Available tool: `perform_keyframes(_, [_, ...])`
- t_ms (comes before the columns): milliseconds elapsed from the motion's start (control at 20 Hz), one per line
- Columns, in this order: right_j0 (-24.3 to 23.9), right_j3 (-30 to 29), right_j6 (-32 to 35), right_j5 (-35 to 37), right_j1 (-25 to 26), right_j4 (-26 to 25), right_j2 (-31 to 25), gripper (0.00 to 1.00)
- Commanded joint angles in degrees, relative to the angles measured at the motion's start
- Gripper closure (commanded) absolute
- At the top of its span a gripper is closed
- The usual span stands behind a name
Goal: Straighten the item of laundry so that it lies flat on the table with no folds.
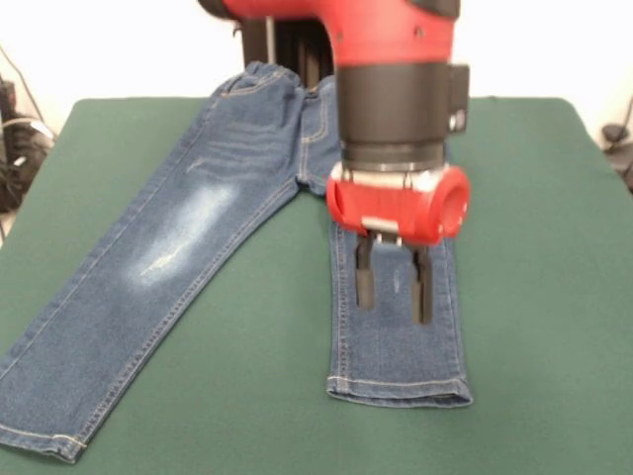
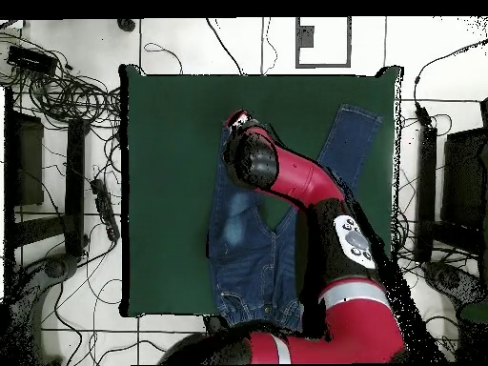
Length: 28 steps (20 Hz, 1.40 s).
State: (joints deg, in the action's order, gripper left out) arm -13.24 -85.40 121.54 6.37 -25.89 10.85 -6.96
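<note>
My gripper (image 1: 394, 287) open and holding nothing, fingers spread above the right leg of the blue jeans (image 1: 188, 247), legs splayed on the green table (image 1: 554, 297).

Robotics lab test cell, not a home or shop. A red and black industrial robot arm (image 2: 315, 191) sits on a pedestal at a large rectangular counter covered in dark green felt-like cloth (image 2: 172, 191). Floor is pale tile (image 2: 105, 338) with loose black cables (image 2: 67, 91) strewn round the counter on three sides. Dark equipment boxes (image 2: 24, 157) and racks stand along both edges in the overhead view. A plain white wall (image 1: 119, 45) stands behind the rig, with more cabling (image 1: 20, 139) at the counter's corner.
</note>
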Motion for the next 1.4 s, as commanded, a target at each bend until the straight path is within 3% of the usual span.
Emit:
perform_keyframes(50, [1.8,3.4,10.3,-3.5,7.9,3.5,-2.4,0.0])
perform_keyframes(450, [2.2,7.5,9.8,-5.5,12.4,4.1,-3.4,0.0])
perform_keyframes(950, [2.5,8.6,9.9,-5.1,13.2,4.4,-3.3,0.0])
perform_keyframes(1400, [6.0,25.1,7.5,-2.3,21.9,9.2,-3.3,0.0])
